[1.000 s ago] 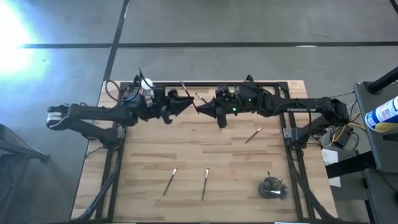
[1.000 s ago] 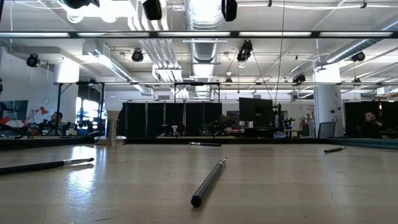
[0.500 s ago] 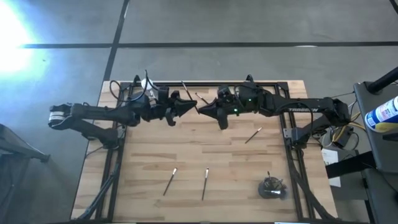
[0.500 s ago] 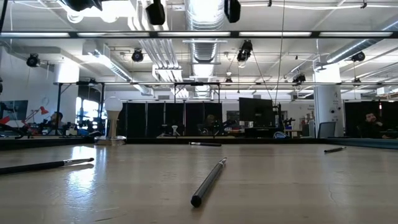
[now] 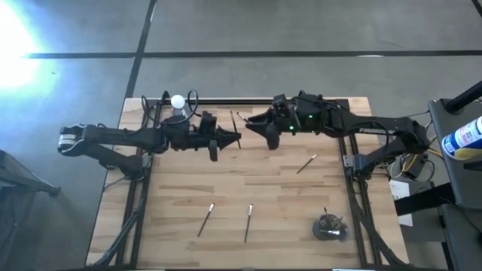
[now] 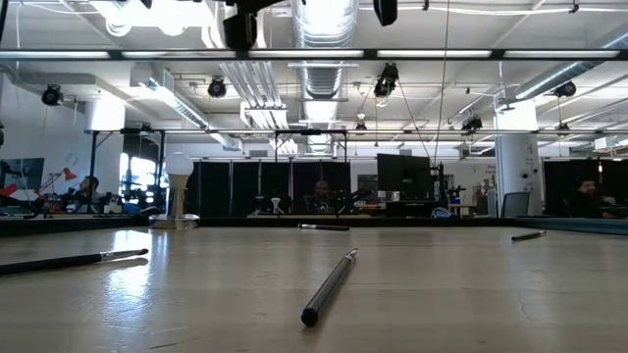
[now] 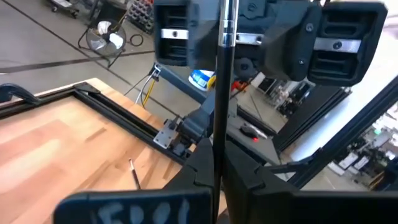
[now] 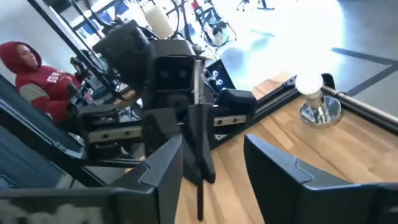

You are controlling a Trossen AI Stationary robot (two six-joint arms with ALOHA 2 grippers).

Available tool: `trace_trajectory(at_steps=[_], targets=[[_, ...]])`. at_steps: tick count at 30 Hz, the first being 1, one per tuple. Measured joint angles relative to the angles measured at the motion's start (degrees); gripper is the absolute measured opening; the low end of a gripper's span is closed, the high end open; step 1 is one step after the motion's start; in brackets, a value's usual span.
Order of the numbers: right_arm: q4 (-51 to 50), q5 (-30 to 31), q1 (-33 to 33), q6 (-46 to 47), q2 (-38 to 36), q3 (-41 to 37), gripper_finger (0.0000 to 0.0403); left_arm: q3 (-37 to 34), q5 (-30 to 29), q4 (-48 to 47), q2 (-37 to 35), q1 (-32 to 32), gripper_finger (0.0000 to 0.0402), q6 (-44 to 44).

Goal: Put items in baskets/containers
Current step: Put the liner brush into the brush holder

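Two grippers meet above the table's (image 5: 173, 188) far edge. The left gripper (image 5: 235, 138) is pinched tight on a brush (image 7: 221, 93), holding it up in the air. The right gripper (image 8: 211, 163) has its fingers spread wide and holds nothing. The cup (image 5: 329, 226) sits well apart, near the table's front right corner.

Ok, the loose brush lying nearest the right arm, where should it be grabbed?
Mid-handle, from straight above, fingers across the shaft. The brush lies flat and slanted on the table, so only its two long sides are free to pinch.
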Motion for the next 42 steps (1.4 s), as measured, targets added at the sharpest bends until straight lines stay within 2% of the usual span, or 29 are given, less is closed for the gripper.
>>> trace_trajectory(at_steps=[7,20,24,31,36,42], targets=[[0.3,0.0,0.0,0.8,3.7,4.2,0.019,2.3,-0.5,-4.0,1.0,-1.2,0.0007,1.4],[-0.2,-3.1,0.0,2.0,9.7,9.1,0.0188,2.6,-0.6,-4.2,1.1,-2.2,0.0008,1.7],[0.3,-3.1,0.0,2.0,10.6,10.7,0.0153,2.6,-1.0,-4.4,1.1,-2.4,0.0008,1.7],[0.0,-2.8,0.3,-0.5,10.4,11.1,0.0021,2.6,-1.1,-4.8,1.1,-2.9,0.0008,1.4],[-1.4,-2.6,0.8,-1.5,9.4,11.1,0.0016,2.7,-2.2,-4.7,1.1,-3.0,0.0022,0.3],[-9.2,1.7,2.6,-3.9,3.7,11.0,0.0015,2.7,-3.3,-4.7,0.6,-2.9,0.0076,0.0]])
